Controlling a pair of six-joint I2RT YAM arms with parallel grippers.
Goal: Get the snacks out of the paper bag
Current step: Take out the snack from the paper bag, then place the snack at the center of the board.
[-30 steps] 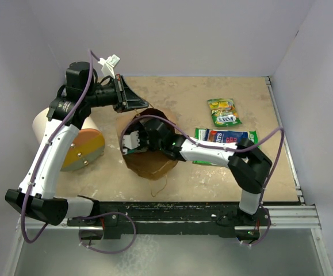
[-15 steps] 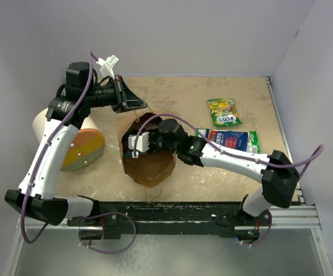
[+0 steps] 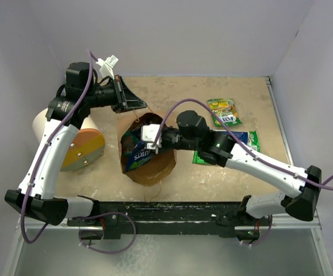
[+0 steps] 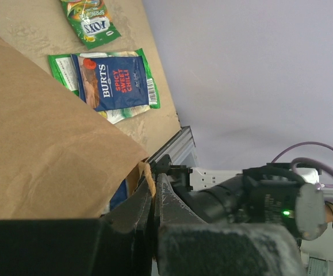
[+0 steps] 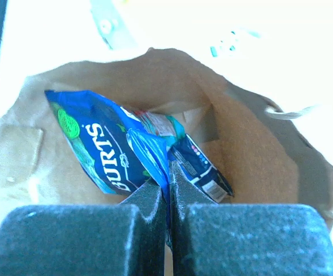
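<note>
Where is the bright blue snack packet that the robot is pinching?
The blue packet sits in the open mouth of the paper bag, near the middle of the table in the top view, pinched by the right gripper.

The table (image 3: 252,98) has a mottled tan top. A brown paper bag (image 3: 154,169) sits left of its middle, mouth turned upward, and one thin loop handle trails onto the surface toward the near edge. At the left edge a white cylinder (image 3: 80,150) lies on its side, its orange-yellow round end facing the bag. On the right, a green and yellow packet (image 3: 224,112) lies flat. Just nearer, a dark blue packet (image 4: 115,80) rests on top of a green-edged packet (image 4: 62,69).
</note>
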